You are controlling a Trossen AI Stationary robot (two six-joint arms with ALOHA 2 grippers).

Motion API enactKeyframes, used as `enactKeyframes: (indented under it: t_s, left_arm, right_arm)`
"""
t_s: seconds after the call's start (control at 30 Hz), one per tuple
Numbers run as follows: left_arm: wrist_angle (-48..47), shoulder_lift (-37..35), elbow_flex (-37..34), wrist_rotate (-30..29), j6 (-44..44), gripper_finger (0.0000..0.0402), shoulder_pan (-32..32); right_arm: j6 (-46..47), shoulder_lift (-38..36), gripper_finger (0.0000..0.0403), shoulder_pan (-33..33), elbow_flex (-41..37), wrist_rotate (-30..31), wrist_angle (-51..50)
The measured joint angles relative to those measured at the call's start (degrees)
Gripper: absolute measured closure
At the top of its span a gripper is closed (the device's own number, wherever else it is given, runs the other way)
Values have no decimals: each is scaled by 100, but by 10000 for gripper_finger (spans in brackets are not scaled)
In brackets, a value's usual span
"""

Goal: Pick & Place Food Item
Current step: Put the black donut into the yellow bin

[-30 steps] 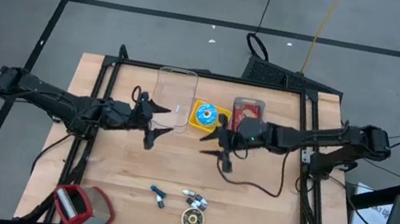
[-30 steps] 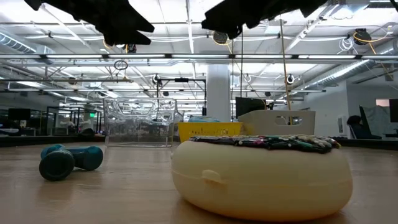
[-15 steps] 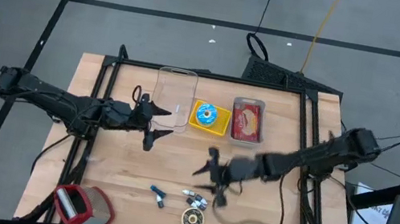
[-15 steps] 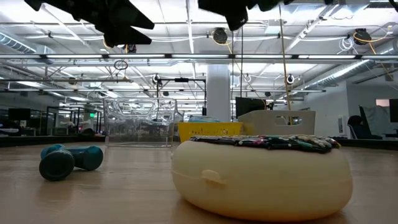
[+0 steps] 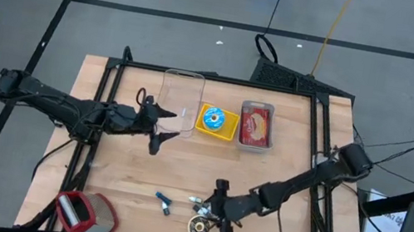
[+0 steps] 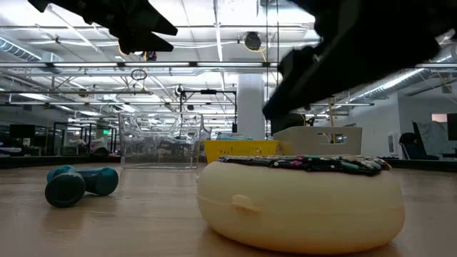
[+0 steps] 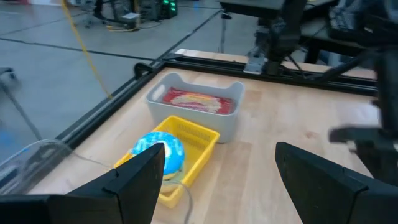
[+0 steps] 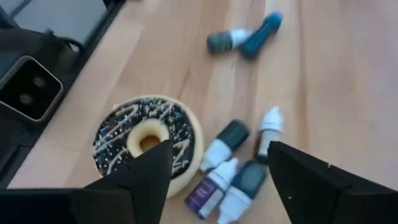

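Note:
A chocolate-frosted donut [image 8: 148, 142] with sprinkles lies flat on the wooden table near its front edge [image 5: 199, 228]; it fills the foreground of the low view [image 6: 300, 203]. My right gripper [image 8: 217, 186] hovers just above and beside the donut [image 5: 217, 216], open, slanting down, and touches nothing. My left gripper [image 5: 156, 129] waits open above the table's left half, next to a clear container [image 5: 179, 103]. A blue-frosted donut [image 7: 158, 150] sits in a yellow basket [image 7: 189, 140]. A grey tray [image 7: 196, 115] of red food stands beside it.
Several small bottles [image 8: 239, 168] lie right next to the chocolate donut. A teal dumbbell-shaped item [image 5: 164, 203] lies to their left. A red and grey object [image 5: 85, 214] sits at the near left corner. A black frame [image 5: 315, 151] runs around the table edges.
My right gripper has swung from beside the grey tray and yellow basket toward the table's near edge and has dropped low, ending over the chocolate donut and the bottles. It has also tipped further downward.

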Motion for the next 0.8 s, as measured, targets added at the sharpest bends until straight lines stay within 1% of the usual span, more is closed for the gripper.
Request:
enactKeyframes:
  t_s: [0.13, 0.27, 0.33, 0.43, 0.63, 0.8]
  left_arm:
    - [7, 0, 0, -233, -38, 94, 0]
    - [31, -2, 0, -245, -46, 94, 0]
    - [33, -2, 2, -254, -39, 94, -1]
    - [116, -2, 1, -279, -37, 94, 0]
    - [173, -2, 2, -316, -42, 94, 0]
    - [167, -2, 2, -323, -35, 94, 0]
  right_arm:
    - [160, 336, 140, 16, 193, -281, -36]
    - [134, 547, 138, 68, 397, -567, 3]
    - [127, 648, 140, 126, 457, -606, 6]
    - [169, 798, 147, 175, 459, -582, -43]
    - [540, 963, 164, 175, 465, -529, -94]
    - [855, 967, 199, 153, 464, -564, -101]
